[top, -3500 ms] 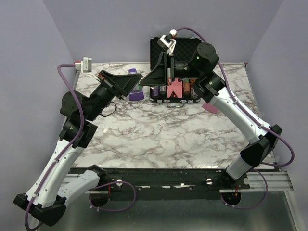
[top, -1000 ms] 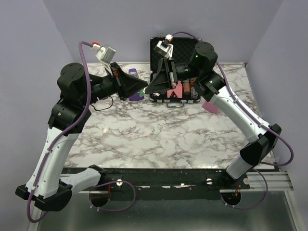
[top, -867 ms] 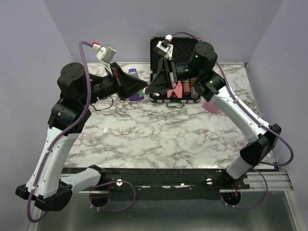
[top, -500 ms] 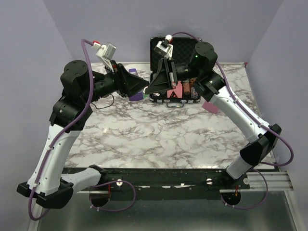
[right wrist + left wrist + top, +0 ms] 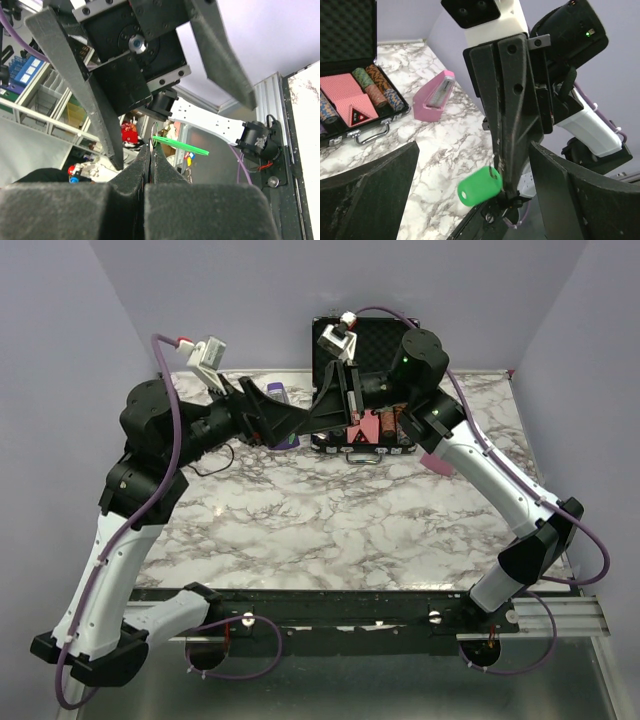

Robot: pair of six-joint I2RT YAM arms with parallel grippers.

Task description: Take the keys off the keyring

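While your right fingers (image 5: 141,172) clamp the keyring (image 5: 479,186) in mid-air, your left fingers (image 5: 370,190) gape either side of it, above the worktop (image 5: 445,145); chip case (image 5: 347,30) and pink metronome (image 5: 436,95) lie beyond.

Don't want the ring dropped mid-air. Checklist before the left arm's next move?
1. Right gripper shut on the keyring: ok, the green tag hangs at its tip.
2. Left gripper open: ok, it stands wide.
3. Keyring inside the left gripper's opening: ok, the left wrist view shows it near the middle.
4. Keys located: cannot tell, none shows clearly in any view.
5. Both grippers up off the table: ok.
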